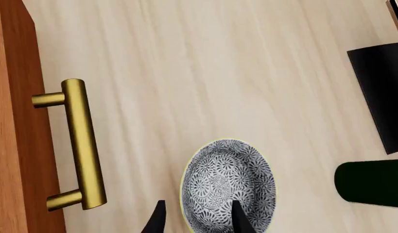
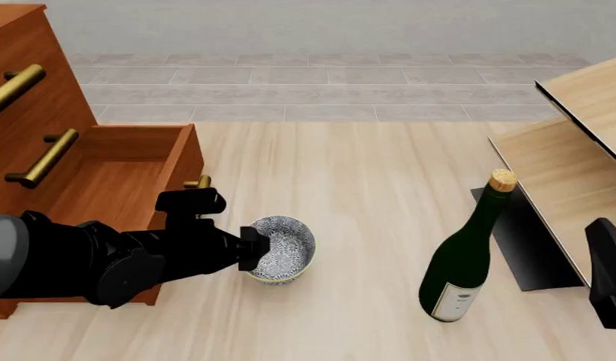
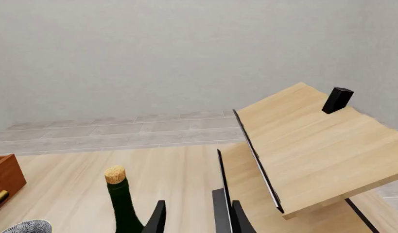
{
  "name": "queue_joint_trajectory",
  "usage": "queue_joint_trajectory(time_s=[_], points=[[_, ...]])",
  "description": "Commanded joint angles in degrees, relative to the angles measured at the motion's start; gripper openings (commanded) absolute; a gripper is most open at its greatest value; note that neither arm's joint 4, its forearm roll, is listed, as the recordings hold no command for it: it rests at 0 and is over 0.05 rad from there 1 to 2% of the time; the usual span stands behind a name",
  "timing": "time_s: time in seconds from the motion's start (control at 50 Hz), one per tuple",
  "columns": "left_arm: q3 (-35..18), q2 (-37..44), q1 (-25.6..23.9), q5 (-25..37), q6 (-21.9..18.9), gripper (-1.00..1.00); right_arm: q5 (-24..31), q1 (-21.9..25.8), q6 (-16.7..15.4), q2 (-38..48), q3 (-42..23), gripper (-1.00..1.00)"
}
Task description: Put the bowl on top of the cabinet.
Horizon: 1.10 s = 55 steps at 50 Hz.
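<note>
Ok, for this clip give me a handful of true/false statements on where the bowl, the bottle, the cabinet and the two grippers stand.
1. The bowl sits on the table, not on the cabinet. True.
2. The left gripper straddles the bowl's rim, one finger inside and one outside. True.
3. The bottle lies on its side. False: it stands upright, cork on top.
4. The cabinet's lowest drawer is pulled open. True.
5. The right gripper holds the bottle. False: its fingers are apart with nothing between them, the bottle beside it.
6. The bowl is taller than the bottle. False: the bottle is far taller.
</note>
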State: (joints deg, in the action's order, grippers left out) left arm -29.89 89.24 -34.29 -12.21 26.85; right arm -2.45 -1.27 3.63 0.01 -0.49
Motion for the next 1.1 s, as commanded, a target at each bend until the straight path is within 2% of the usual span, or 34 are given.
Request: queue_joint_trajectory(time_s=[0.02,1.1], points=[[-0.02,0.66,-0.42,-0.3,0.43,1.0,-0.01,-0.05,0.12,0.0,-0.05,1.0],[0.26,6.58,-0.68,-4.19,1.75,1.0,-0.11,-0.41,0.59,0.0,-0.24,1.0]])
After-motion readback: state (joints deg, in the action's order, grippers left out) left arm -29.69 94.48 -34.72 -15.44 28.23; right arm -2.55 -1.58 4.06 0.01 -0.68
